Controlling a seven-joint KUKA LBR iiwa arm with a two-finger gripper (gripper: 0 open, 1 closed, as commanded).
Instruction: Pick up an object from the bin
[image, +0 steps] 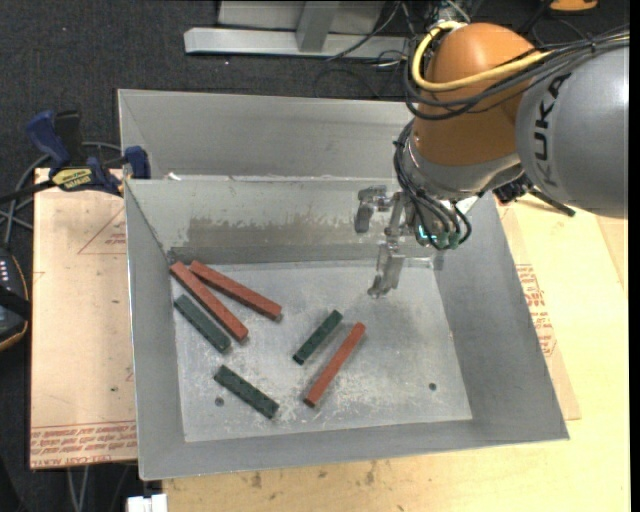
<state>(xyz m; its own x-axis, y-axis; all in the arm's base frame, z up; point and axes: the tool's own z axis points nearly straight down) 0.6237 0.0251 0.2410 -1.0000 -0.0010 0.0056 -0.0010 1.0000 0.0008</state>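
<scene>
Roughly mid-floor, a short green bar (318, 336) and a longer red bar (335, 364) lie flat, just beside each other and clear of the walls, so probably easy picks. The gripper (381, 284) hangs at their one o'clock with nothing visibly in its grip; whether it is spread or closed I cannot tell. Four more bars (235, 290) lie toward eight o'clock in the bin (300, 215).

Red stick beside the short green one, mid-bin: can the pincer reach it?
Probably yes: nothing lies on the red stick, and only bare bin floor separates it from the pincer. The green stick lies close alongside.
</scene>
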